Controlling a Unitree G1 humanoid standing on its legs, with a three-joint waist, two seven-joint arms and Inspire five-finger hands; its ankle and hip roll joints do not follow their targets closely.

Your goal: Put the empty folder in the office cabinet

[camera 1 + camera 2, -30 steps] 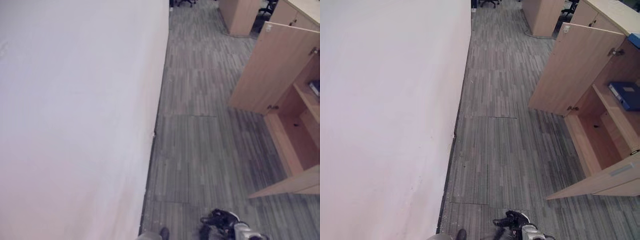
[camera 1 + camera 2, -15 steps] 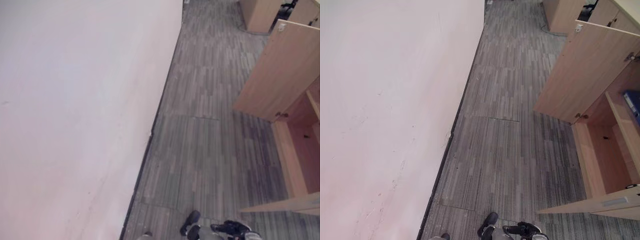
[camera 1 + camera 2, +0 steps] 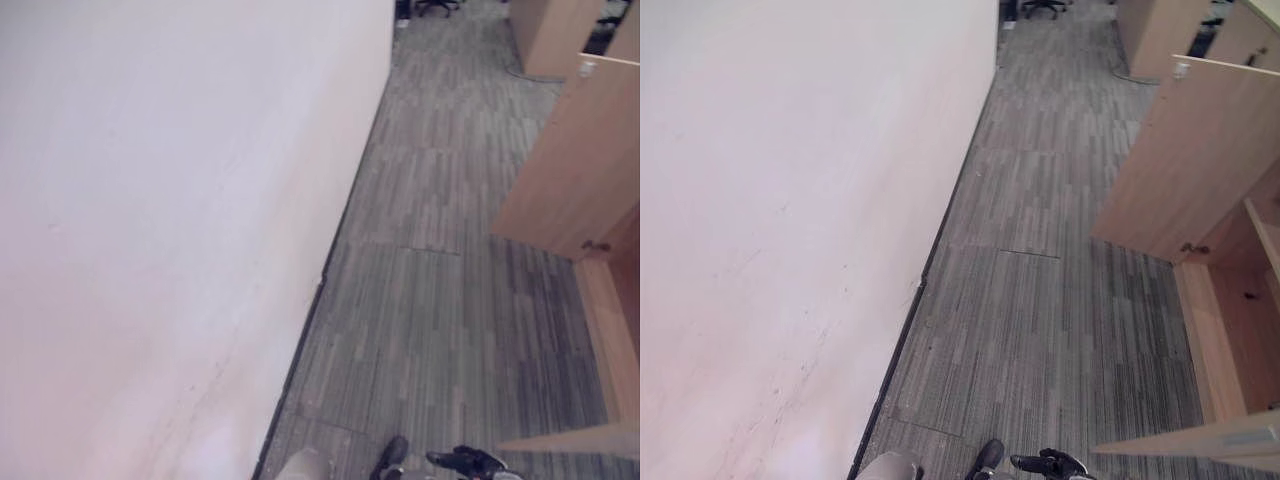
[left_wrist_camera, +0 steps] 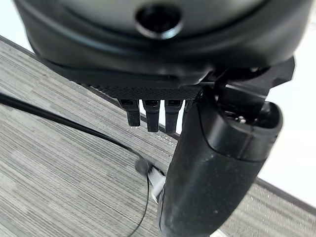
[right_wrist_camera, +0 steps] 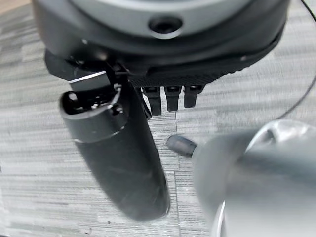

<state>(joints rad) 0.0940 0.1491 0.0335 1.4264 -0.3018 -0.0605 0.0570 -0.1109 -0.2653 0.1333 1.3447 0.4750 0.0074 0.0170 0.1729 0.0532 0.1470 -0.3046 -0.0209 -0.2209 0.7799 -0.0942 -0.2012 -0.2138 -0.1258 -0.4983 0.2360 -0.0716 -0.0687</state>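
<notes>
both dark hands, left (image 4: pixel 217 163) and right (image 5: pixel 118 163), hang relaxed and empty; next up is finding the folder, light wooden cabinet (image 3: pixel 1200 170) off beside the right hand.

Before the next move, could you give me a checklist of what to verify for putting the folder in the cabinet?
1. Cabinet door open: ok.
2. Left hand holds the folder: not ok, fingers straight, nothing in them.
3. Right hand holds the folder: not ok, open, nothing in it.
4. Lower compartment has room: ok, bare wood in the part that shows.
5. Where the folder is: cannot tell.
</notes>
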